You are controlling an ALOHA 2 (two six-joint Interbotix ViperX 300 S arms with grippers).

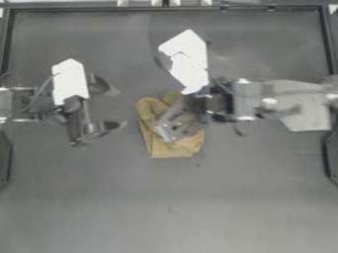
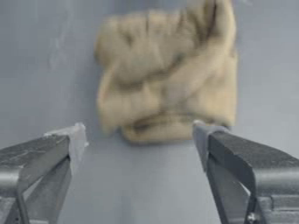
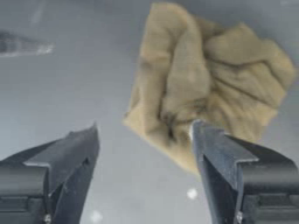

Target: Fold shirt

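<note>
- The shirt (image 1: 170, 141) is lying crumpled in a compact tan bundle on the dark table (image 1: 198, 207), close to the middle of the surface in the top view.
- The bundle is showing deep folds and overlapping ridges of cloth; no sleeve or collar can be picked out with certainty in any view.
- The right gripper (image 1: 173, 129) is reaching in from the right side and hanging directly over the shirt, its arm crossing the bundle's upper right part in the top view.
- In the right wrist view the right gripper (image 3: 143, 131) is showing its jaws spread wide, with nothing between them; one jaw tip is sitting at the edge of the shirt (image 3: 204, 83) and the other is over bare table.
- Whether that jaw tip is actually touching the cloth cannot be told.
- The left gripper (image 1: 78, 131) is standing on the left side of the table, just short of the shirt, with bare table between the two.
- In the left wrist view the left gripper (image 2: 139, 133) is also showing its jaws spread wide and empty, pointing toward the shirt (image 2: 166, 74), which is lying beyond the jaw tips and apart from them.
</note>
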